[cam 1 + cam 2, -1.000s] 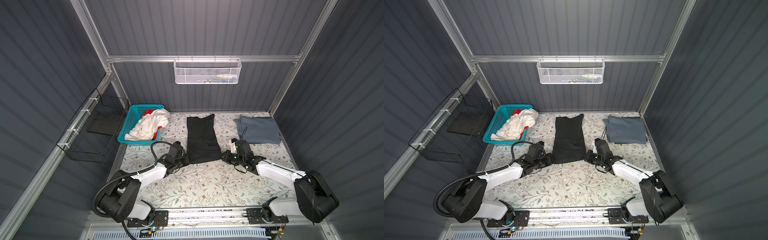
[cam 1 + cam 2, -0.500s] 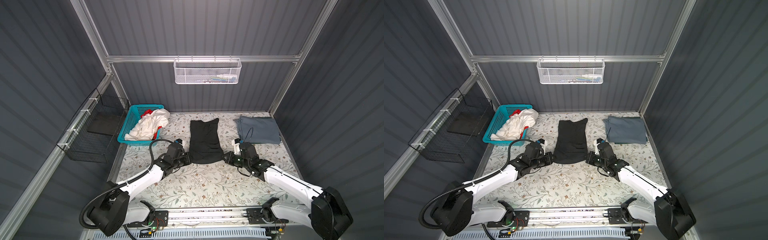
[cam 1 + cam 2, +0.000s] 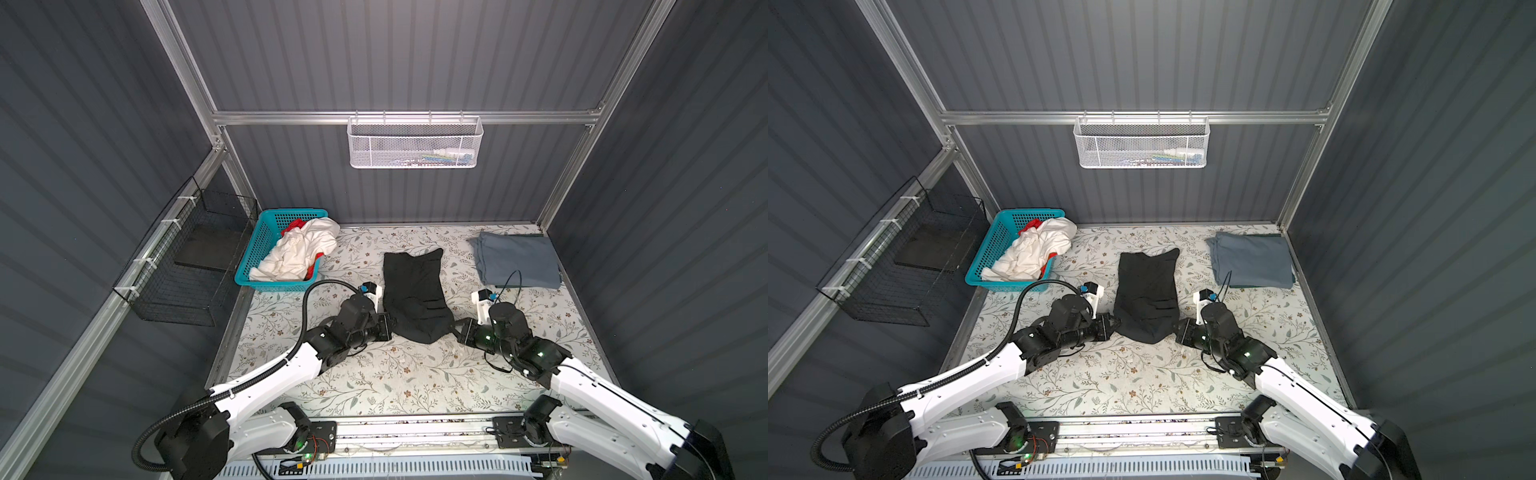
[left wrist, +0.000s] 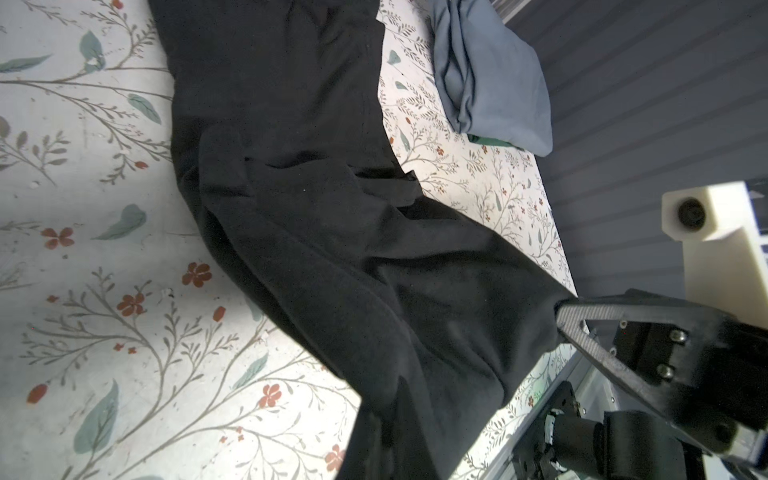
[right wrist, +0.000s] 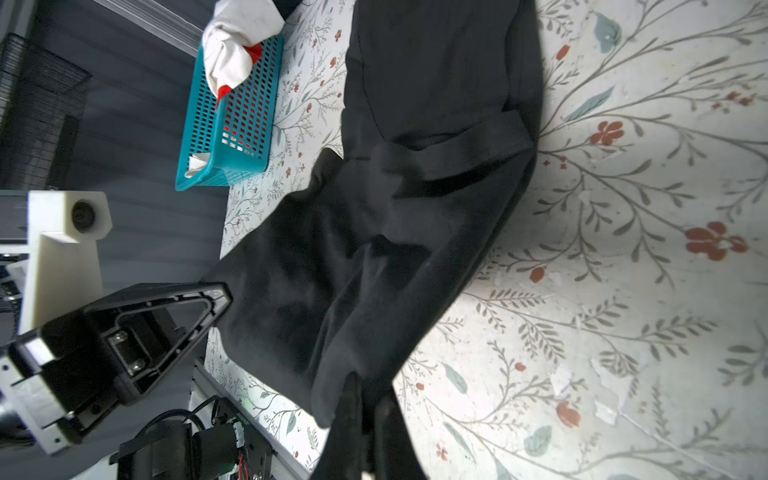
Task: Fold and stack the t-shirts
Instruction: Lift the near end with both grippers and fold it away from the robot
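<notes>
The black t-shirt (image 3: 415, 291) (image 3: 1146, 291) lies lengthwise in the middle of the table. My left gripper (image 3: 390, 326) (image 3: 1116, 322) is shut on its near left corner. My right gripper (image 3: 456, 327) (image 3: 1176, 329) is shut on its near right corner. The near hem sags between them. In the wrist views the black cloth (image 4: 332, 208) (image 5: 415, 208) runs into each pair of shut jaws, left gripper (image 4: 386, 436), right gripper (image 5: 365, 409). A folded blue-grey t-shirt (image 3: 515, 259) (image 3: 1250, 259) lies at the back right. White (image 3: 303, 249) and red (image 3: 293, 224) t-shirts are crumpled in the basket.
A teal basket (image 3: 257, 245) (image 3: 994, 245) stands at the back left of the floral table (image 3: 395, 382). A black wire rack (image 3: 187, 266) hangs on the left wall and a white mesh basket (image 3: 415, 143) on the back wall. Aluminium rails edge the table.
Both grippers have drawn the black t-shirt toward the front of the table, still holding its near corners. Its far end has slid away from the back wall.
</notes>
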You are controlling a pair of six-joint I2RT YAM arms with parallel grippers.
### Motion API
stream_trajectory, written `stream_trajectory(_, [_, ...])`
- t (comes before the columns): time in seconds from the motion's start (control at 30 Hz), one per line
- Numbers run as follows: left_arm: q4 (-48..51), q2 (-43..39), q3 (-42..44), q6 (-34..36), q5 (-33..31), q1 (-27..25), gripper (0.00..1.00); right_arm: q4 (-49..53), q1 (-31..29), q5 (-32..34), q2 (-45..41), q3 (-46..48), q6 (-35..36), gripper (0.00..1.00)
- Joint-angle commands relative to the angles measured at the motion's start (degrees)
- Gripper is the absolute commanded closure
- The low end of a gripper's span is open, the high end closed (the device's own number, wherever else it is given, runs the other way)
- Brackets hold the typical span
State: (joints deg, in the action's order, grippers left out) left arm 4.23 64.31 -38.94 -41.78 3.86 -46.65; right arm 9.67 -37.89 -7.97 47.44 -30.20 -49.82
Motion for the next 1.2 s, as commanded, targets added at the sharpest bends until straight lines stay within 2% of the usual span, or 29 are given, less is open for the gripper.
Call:
stream_trajectory(0.0, [1.49, -2.98, -0.62, -0.76, -3.44, -2.17, 1.00, 4.95, -2.23, 4.68, -4.97, -0.05, -0.94, 1.00])
stream_trajectory(0.1, [1.70, -6.16, 0.22, -2.18, -3.52, -3.00, 1.00, 9.55, -4.69, 8.96, -8.09, -1.16, -0.45, 1.00])
stream_trajectory(0.27, [3.54, -11.17, 0.34, -3.63, -4.32, -4.34, 1.00, 11.90, -7.29, 9.36, -11.16, -2.02, -0.96, 1.00])
stream_trajectory(0.57, [5.24, -9.22, -1.55, -2.58, -5.90, -4.51, 1.00, 17.18, -8.10, 13.23, -13.68, -3.88, -0.69, 1.00])
stream_trajectory(0.77, [7.57, -6.98, -5.16, -0.87, -8.45, -4.52, 1.00, 17.34, -8.04, 13.93, -9.82, -7.05, 1.92, 1.00])
stream_trajectory(0.9, [10.62, -5.57, -8.68, 0.25, -10.61, -4.58, 1.00, 21.26, -8.08, 16.21, -5.78, -12.24, 5.37, 1.00])
stream_trajectory(1.17, [12.16, -2.77, -12.42, 1.69, -13.85, -4.46, 1.00, 21.57, -6.85, 15.31, 1.41, -18.97, 9.87, 1.00])
